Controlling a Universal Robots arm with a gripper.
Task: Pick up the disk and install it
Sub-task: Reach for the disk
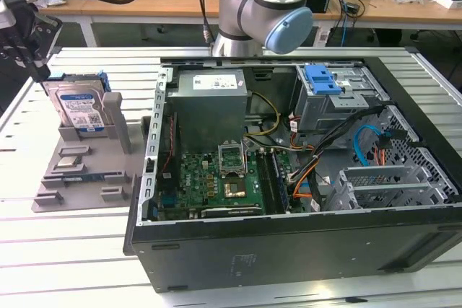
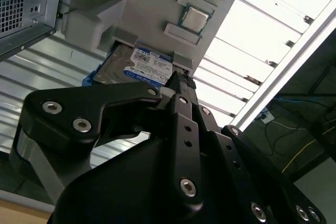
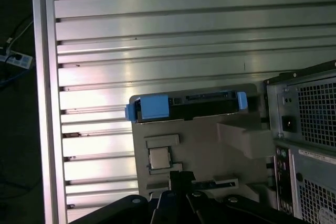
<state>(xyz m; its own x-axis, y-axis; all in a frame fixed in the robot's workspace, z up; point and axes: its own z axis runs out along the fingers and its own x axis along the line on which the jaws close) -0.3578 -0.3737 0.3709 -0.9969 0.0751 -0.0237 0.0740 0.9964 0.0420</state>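
Note:
The disk (image 1: 78, 108) is a silver drive with a blue-and-white label and blue side rails. It stands upright in a slot at the far end of a grey holder (image 1: 79, 171), on the exterior view's left. My black gripper (image 1: 36, 66) hangs just above and beside the disk's top edge, apart from it. In the second wrist view the disk (image 2: 140, 65) lies just beyond the gripper (image 2: 178, 82). In the first wrist view I see the disk's edge (image 3: 205, 100) with its blue rails, some way off the gripper (image 3: 181, 179).
An open computer case (image 1: 289, 239) lies on the slatted metal table (image 1: 65, 250), beside the holder. Inside it are a motherboard (image 1: 216, 182), cables and a drive cage with a blue latch (image 1: 321, 79). The arm's base (image 1: 263, 12) stands behind the case. A chip (image 3: 157, 157) sits in the holder.

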